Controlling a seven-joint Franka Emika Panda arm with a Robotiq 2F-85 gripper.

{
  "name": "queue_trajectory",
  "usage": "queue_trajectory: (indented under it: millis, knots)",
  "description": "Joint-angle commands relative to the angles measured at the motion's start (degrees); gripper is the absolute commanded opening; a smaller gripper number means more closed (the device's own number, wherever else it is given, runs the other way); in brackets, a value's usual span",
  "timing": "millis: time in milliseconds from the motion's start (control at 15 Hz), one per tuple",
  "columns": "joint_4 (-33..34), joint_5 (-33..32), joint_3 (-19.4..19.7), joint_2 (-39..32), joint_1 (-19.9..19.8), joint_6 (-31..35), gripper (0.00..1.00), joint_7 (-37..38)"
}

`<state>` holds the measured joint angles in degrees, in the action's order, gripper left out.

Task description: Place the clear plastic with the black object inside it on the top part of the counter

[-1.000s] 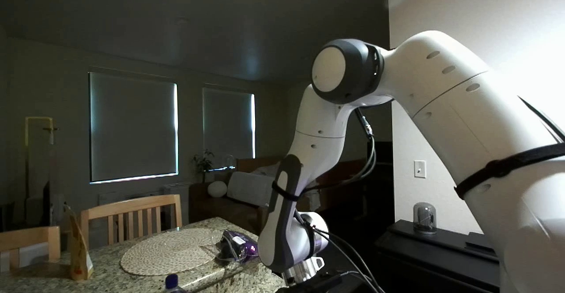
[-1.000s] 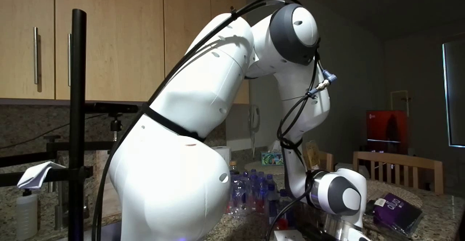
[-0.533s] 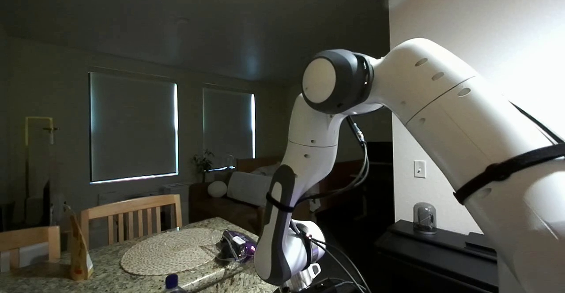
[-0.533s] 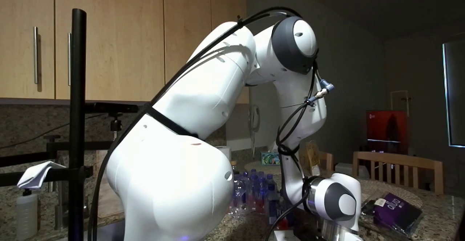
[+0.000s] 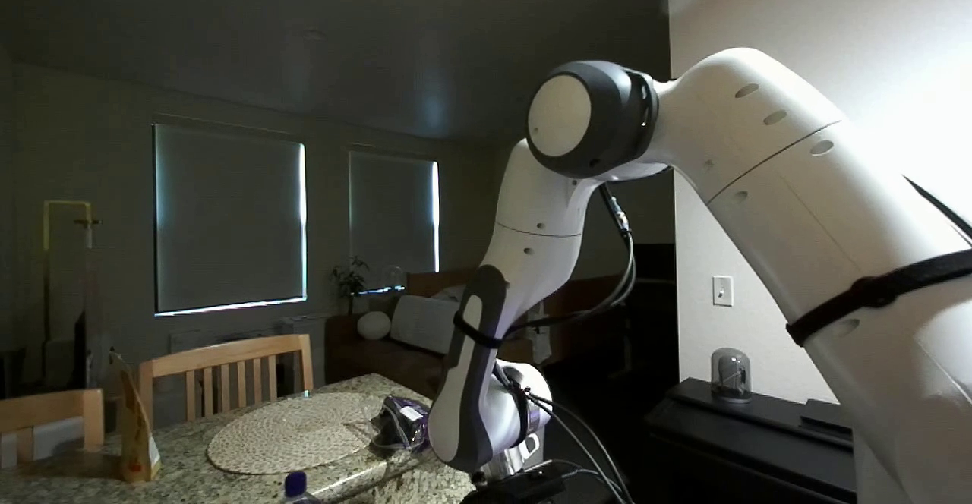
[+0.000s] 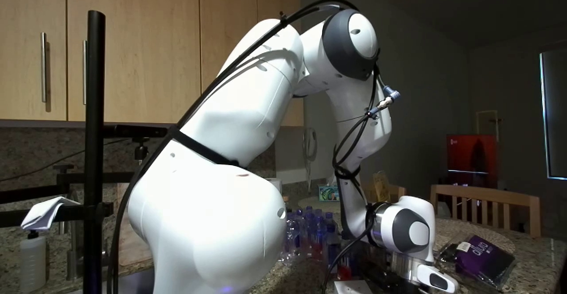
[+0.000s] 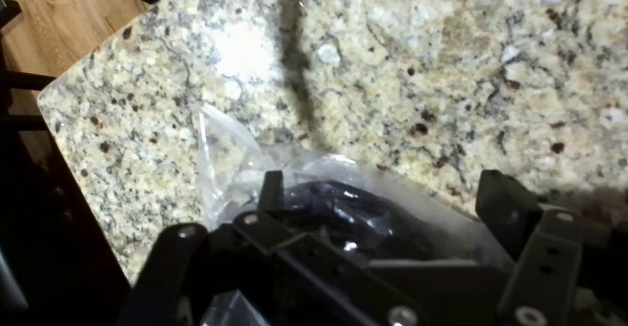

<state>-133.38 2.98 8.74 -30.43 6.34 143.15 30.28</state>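
robotiq gripper (image 7: 385,193) is gaping, empty, over clear plastic bag (image 7: 348,198) near counter corner (image 7: 68,105); pickup is probably awaiting closure.

Both exterior views look roughly level and share the white arm (image 5: 790,170), the stone counter (image 5: 178,470) and the plastic packet (image 6: 485,258). In an exterior view I face shaded windows (image 5: 229,219), with the arm large at the right. In an exterior view I look from close by the arm's lower half, with cabinets (image 6: 133,50) at left. My wrist view looks down from very near, past the gripper (image 7: 382,191), onto the counter's corner.
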Motion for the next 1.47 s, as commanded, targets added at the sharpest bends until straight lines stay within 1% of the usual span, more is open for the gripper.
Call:
queue_trajectory:
  millis: [0,267,533,733,933,1200,1267,1333,1400]
  knots:
    - [-3.52,0.05,1.19,3.85,0.63,6.2,1.0,1.94]
    - [-4.45,0.15,2.38,4.64,0.71,13.15,1.0,1.99]
    - [-2.47,1.18,2.07,2.35,-0.48,12.8,1.0,0.43]
    - [-1.21,2.66,0.12,0.2,-2.2,11.47,1.0,-1.81]
    - [-0.9,5.14,-2.08,-1.32,-3.9,12.18,1.0,-3.34]
    - [0.88,6.77,-2.76,-4.2,-4.16,11.82,1.0,-2.81]
    - [1.4,6.63,-2.44,-4.72,-3.82,11.29,0.97,-2.29]
    - [1.72,6.42,-2.06,-4.99,-3.41,10.91,0.74,-1.72]
    - [2.11,6.11,-1.63,-5.24,-2.95,10.16,0.73,-1.11]
